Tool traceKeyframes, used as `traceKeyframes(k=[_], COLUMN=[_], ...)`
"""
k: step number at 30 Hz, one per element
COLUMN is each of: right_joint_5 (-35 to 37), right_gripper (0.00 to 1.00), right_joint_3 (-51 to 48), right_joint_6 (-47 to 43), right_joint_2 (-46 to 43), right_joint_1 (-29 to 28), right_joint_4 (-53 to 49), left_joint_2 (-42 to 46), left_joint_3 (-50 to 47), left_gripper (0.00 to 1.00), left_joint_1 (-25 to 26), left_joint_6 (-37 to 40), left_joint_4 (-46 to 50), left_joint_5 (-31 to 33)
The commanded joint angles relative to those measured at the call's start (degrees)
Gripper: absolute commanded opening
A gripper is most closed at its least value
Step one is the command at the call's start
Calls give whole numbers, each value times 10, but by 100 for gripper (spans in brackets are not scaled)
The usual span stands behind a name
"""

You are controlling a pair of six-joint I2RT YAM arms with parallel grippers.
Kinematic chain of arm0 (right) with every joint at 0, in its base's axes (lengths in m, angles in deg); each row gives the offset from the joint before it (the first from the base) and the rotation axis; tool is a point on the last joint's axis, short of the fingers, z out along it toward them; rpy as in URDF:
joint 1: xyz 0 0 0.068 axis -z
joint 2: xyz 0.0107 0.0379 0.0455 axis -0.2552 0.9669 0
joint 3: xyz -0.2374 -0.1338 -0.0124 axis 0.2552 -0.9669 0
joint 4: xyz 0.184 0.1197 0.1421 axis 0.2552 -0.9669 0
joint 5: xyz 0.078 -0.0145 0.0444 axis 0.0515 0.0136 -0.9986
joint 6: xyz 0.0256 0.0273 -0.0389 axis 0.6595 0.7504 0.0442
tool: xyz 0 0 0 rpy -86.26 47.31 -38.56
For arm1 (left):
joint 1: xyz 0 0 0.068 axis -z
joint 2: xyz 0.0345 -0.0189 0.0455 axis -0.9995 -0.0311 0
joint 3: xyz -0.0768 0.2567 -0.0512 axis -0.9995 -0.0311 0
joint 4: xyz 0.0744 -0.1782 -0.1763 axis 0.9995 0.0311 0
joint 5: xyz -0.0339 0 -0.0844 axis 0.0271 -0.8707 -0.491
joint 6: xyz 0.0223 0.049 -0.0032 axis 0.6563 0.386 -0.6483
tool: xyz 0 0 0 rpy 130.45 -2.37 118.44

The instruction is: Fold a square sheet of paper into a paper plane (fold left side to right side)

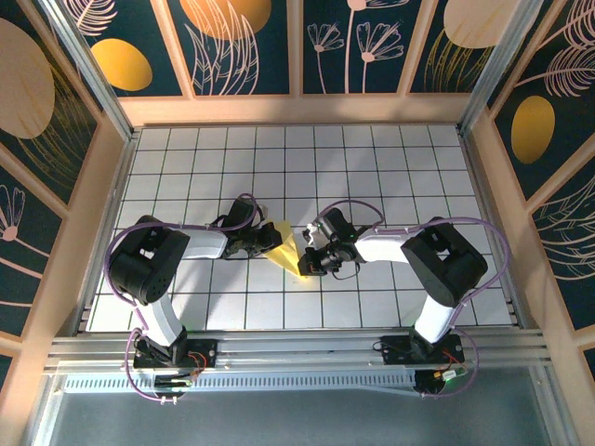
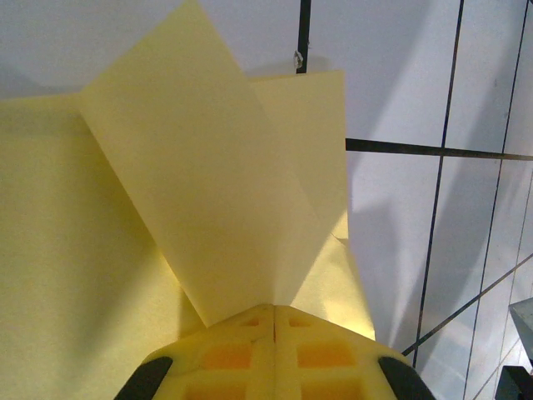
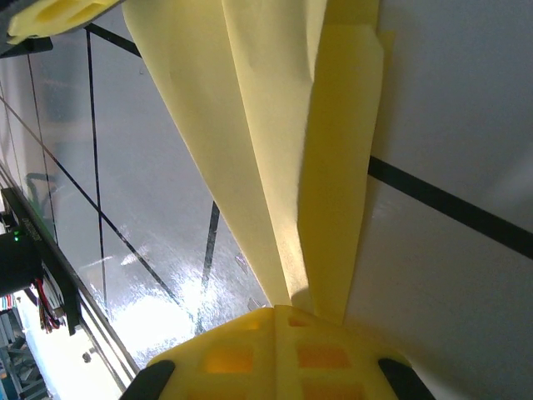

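Note:
The yellow sheet of paper [image 1: 286,245], creased into a narrow pointed paper plane shape, is held just above the middle of the gridded table between both grippers. My left gripper [image 1: 269,243] is shut on its left side. In the left wrist view a folded flap of the paper [image 2: 208,183] rises from the closed left gripper [image 2: 273,307]. My right gripper [image 1: 304,263] is shut on the paper's near right end. In the right wrist view the long folded layers of the paper [image 3: 275,125] run up and away from the right gripper [image 3: 275,309].
The white gridded table [image 1: 390,167] is boxed in by a wooden frame [image 1: 297,110] and painted wall panels. An aluminium rail [image 1: 297,353] carrying both arm bases runs along the near edge. In the right wrist view the left gripper's yellow pad [image 3: 58,12] shows at the top left.

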State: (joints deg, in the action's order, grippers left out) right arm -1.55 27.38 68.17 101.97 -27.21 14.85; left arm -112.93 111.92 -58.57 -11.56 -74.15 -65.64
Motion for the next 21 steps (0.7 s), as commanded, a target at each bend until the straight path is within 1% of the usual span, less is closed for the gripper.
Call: traceKeyframes(k=[1, 21], right_joint_5=[11, 15], right_gripper=[0, 0], right_joint_3=[-5, -7], right_joint_6=[-12, -15], right_joint_2=[10, 13], right_joint_1=[-5, -5], right_joint_4=[-20, -25], left_joint_2=[-16, -17], left_joint_3=[-3, -5], left_gripper=[2, 2], left_joint_1=[-1, -2], left_joint_6=[10, 9], left_joint_4=[45, 45], left_joint_5=[35, 36])
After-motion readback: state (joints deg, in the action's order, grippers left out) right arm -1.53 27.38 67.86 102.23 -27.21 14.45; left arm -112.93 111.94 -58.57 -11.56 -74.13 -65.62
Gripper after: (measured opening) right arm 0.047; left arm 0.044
